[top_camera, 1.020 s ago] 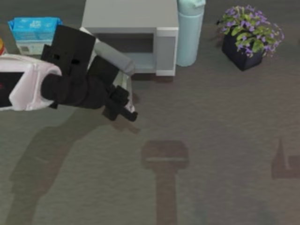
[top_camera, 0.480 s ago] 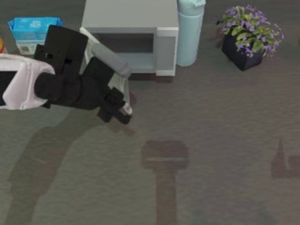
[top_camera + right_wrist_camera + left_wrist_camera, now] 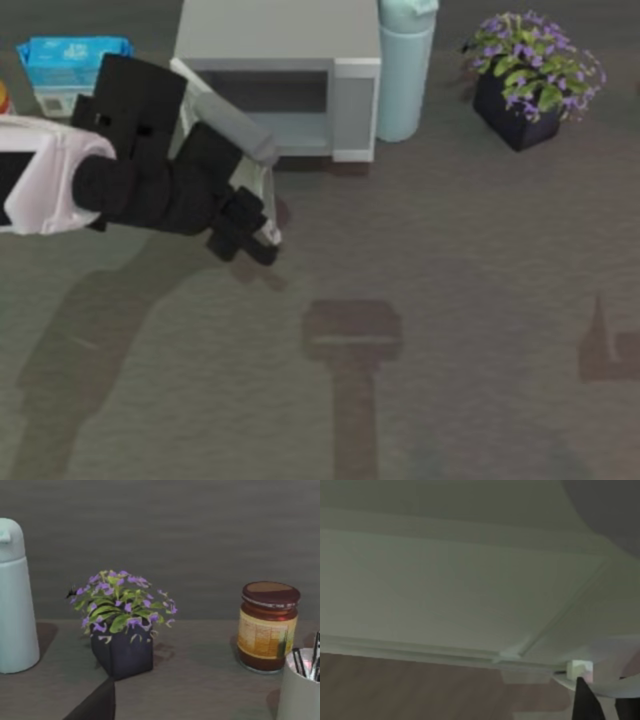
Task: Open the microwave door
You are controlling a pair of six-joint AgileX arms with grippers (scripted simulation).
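the microwave [image 3: 278,40] was a boxy, matte light-grey unit standing at the table's [image 3: 450,300] far edge, its cavity exposed. the door [image 3: 235,125] was a flat silver-framed panel, swung out from the microwave's left front corner toward the near side. the left gripper [image 3: 250,235] was at the door's free edge, in front of the microwave, its black fingers [image 3: 587,705] closed around the handle. a smooth pale blue bottle [image 3: 405,65] touched the microwave's right side; a leafy potted plant [image 3: 530,75] stood further right. the right gripper was out of sight.
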